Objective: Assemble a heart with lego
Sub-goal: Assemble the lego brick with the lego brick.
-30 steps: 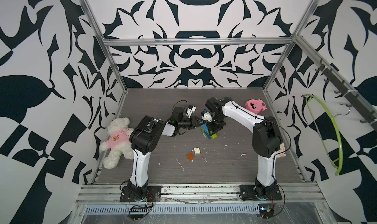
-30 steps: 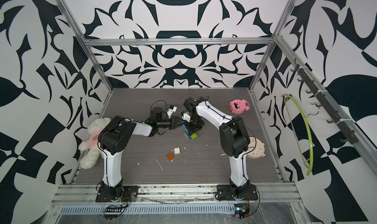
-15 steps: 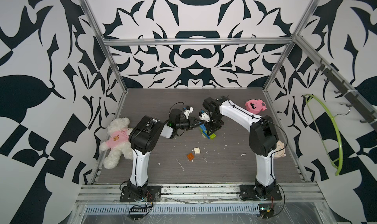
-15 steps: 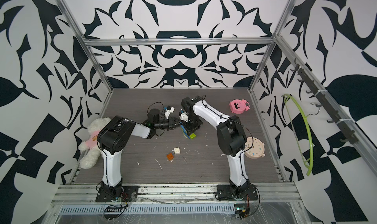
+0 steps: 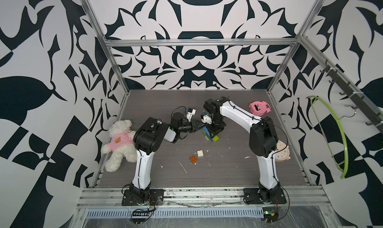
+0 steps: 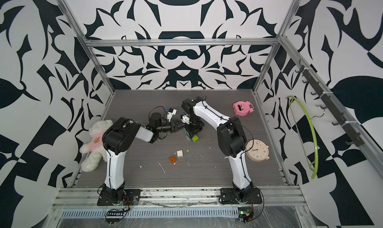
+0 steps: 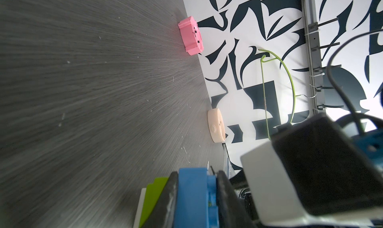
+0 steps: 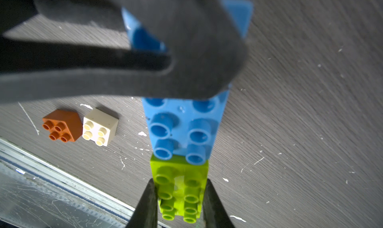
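A joined cluster of lego, the partly built heart (image 5: 209, 133) (image 6: 189, 134), sits just above the table's middle, with both grippers on it. My left gripper (image 7: 197, 179) (image 5: 200, 125) comes in from the left and is shut on the cluster's blue brick (image 7: 193, 198). A lime green brick (image 7: 154, 193) and a white edge lie beside that brick. My right gripper (image 8: 179, 187) (image 5: 213, 131) comes down from above and is shut on the lime green brick (image 8: 180, 187), which joins a blue brick (image 8: 184, 129). A loose white brick (image 5: 200, 153) (image 8: 100, 127) and an orange brick (image 5: 193, 159) (image 8: 62, 125) lie nearer the front.
A pink round toy (image 5: 259, 108) stands at the back right. A beige clock (image 6: 258, 150) lies by the right arm's elbow, and a white teddy bear (image 5: 120, 142) lies at the left edge. A green hanger (image 5: 331, 133) hangs on the right wall. White scraps dot the table.
Both grippers and the brick cluster between them have edged slightly to the left. Both grips still hold.
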`<control>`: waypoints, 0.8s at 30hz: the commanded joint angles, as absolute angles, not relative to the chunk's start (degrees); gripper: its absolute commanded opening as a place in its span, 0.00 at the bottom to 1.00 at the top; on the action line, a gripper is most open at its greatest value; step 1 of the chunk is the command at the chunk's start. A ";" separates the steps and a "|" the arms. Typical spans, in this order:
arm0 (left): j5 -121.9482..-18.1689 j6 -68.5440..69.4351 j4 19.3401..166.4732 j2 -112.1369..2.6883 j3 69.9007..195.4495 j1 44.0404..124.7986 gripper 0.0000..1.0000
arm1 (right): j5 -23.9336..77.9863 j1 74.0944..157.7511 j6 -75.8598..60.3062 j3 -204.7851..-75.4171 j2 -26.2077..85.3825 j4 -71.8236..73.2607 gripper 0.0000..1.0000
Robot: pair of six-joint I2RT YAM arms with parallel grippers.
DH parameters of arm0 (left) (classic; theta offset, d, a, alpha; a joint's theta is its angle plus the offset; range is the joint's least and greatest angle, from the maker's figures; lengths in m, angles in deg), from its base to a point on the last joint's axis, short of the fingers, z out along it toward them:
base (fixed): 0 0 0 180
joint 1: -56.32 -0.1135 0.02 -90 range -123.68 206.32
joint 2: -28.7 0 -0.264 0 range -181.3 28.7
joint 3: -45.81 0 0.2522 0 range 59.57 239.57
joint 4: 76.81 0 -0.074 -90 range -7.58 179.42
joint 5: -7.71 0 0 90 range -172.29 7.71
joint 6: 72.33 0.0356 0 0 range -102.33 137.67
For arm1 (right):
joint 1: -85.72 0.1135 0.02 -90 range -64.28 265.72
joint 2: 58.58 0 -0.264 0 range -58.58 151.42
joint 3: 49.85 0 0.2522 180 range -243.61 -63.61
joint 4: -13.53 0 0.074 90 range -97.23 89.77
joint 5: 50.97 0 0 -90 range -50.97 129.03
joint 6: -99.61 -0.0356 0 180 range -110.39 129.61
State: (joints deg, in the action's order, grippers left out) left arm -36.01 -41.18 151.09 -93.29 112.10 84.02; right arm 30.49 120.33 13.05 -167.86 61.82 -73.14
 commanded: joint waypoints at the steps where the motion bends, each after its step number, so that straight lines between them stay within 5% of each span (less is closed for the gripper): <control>1: -38.37 -36.83 141.97 -95.29 109.24 84.01 0.24 | 31.92 120.89 13.15 -168.19 65.32 -72.76 0.00; 24: -39.03 -36.93 144.77 -96.51 106.06 81.72 0.28 | 32.75 120.36 13.12 -176.80 72.99 -78.37 0.00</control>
State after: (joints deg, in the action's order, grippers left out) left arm -36.84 -41.07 153.96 -92.66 109.22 82.73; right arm 30.51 120.31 13.03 -178.02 68.93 -82.14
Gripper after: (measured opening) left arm 0.286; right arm 0.286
